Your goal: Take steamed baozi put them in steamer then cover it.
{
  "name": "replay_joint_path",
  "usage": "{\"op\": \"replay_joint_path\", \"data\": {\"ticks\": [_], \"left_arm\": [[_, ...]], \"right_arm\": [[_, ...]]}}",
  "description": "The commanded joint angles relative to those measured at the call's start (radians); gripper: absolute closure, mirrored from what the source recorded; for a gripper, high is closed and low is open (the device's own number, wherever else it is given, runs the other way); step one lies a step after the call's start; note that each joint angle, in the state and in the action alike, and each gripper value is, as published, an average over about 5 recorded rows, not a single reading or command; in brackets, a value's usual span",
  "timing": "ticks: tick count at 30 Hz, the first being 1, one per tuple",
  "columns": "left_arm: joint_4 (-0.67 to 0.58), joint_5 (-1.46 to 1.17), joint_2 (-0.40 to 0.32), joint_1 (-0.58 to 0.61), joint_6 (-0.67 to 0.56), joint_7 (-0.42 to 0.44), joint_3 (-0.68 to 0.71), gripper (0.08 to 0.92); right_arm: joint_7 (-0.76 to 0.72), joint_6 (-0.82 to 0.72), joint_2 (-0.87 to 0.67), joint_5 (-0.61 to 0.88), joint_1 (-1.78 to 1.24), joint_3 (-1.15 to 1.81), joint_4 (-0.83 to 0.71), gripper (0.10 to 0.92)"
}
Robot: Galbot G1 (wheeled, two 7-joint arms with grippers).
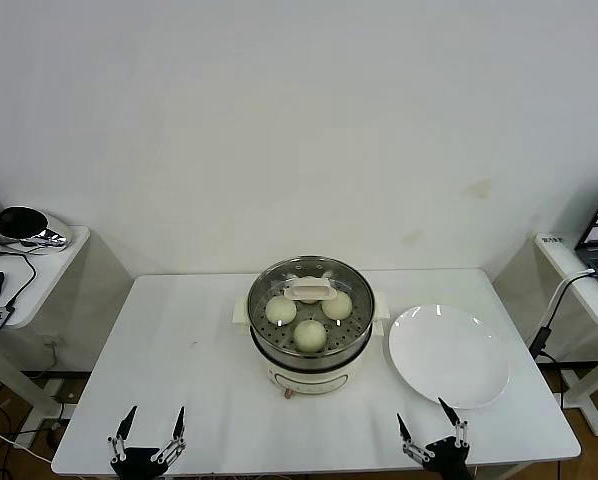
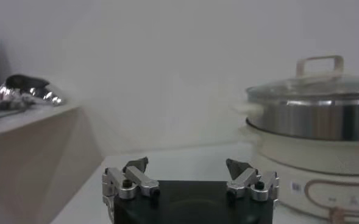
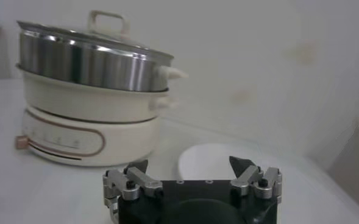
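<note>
on my feed the left gripper (image 2: 187, 172) and right gripper (image 3: 189, 171) look alike: a black block body carrying silver metal finger links. each link has a dark round screw, and the fingertips (image 3: 241, 164) are black and pointed

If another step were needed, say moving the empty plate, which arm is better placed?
Right. The plate lies on the right side of the table, just ahead of the open right gripper. The left gripper, also open, sits across the covered steamer.

Bare table (image 1: 179, 360) left — steamer (image 1: 310, 372) mid-table, white plate (image 1: 447, 355) just right.
</note>
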Motion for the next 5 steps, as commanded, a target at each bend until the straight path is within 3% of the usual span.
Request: {"op": "replay_joint_path", "data": {"ticks": [1,5], "left_arm": [[0.029,-0.006,-0.021,0.031,-0.026,0.027,-0.038,0.177],[0.036,0.01,-0.022,0.031,-0.032,0.039,-0.042,0.177]], "right_arm": [[0.001,-0.031,-0.01,0.031,-0.019,-0.021,0.038,0.203],[0.001,-0.045,-0.009,0.036,-0.024,-0.021,0.046,0.203]]}}
